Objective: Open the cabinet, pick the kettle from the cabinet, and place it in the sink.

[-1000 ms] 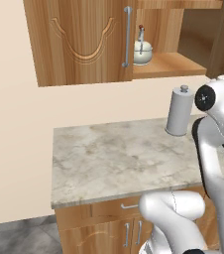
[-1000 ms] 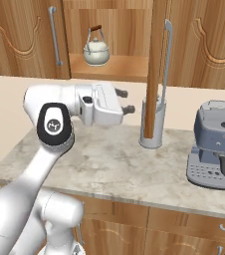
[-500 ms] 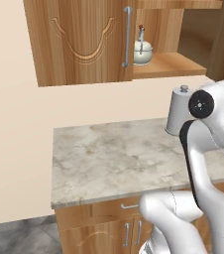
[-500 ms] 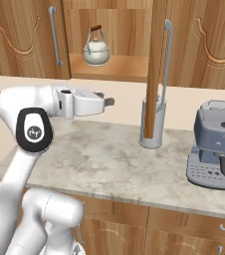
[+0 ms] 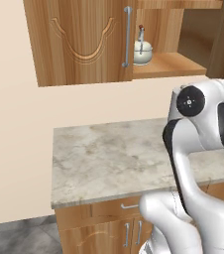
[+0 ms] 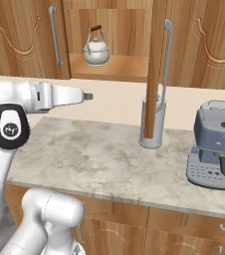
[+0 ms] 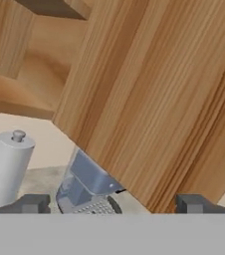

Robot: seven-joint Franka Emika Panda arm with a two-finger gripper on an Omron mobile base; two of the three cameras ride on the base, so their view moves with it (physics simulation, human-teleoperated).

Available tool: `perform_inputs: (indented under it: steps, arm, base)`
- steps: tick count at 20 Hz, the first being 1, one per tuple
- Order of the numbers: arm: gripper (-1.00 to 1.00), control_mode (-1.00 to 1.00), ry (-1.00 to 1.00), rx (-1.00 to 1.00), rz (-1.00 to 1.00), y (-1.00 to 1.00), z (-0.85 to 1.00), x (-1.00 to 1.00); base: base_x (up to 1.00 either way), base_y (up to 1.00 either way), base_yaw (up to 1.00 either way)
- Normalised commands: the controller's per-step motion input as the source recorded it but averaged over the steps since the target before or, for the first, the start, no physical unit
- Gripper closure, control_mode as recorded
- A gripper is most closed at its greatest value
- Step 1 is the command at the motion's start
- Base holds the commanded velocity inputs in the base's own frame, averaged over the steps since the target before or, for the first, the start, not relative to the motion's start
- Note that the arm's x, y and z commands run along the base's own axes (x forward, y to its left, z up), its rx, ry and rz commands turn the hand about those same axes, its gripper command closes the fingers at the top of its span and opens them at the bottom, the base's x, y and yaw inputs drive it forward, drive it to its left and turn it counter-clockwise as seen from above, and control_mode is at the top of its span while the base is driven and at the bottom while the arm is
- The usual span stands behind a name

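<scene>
On the open shelf of the wooden wall cabinet (image 6: 109, 67) stands the small cream-white kettle (image 6: 96, 52), upright, thin handle rising; its swung-out door (image 6: 157, 64) stands edge-on beside a grey cylindrical canister (image 6: 152, 124) on the marble table (image 6: 99, 159); a grey coffee machine (image 6: 219, 147) sits right; the pincer (image 7: 112, 201) gapes wide, empty, near that door.

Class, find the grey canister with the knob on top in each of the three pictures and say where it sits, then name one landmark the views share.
Left base view: I cannot make it out.
Right base view: grey canister stands on the counter, centre right, partly behind the open cabinet door.
Hand view: lower left, upright.
Shared landmark: the coffee machine, beside it in both.
</scene>
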Motion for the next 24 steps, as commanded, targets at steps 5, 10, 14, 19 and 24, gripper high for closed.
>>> perform_inputs:
  steps: [5,10,14,19,24]
  arm:
    - [-1.00,-1.00,0.16,0.00,0.08,0.51,0.05,-0.02]
    - [-1.00,-1.00,0.11,0.02,0.11,0.48,0.05,0.00]
    - [-1.00,-1.00,0.11,0.06,0.14,0.40,0.03,0.00]
    - [-1.00,-1.00,0.07,0.16,0.14,0.28,0.04,0.00]
    - [-1.00,-1.00,0.00,0.24,0.12,0.23,0.05,0.00]
  base:
    - [0.00,0.00,0.00]
    - [0.00,0.00,0.00]
    - [0.00,0.00,0.00]
    - [0.00,0.00,0.00]
    - [0.00,0.00,0.00]
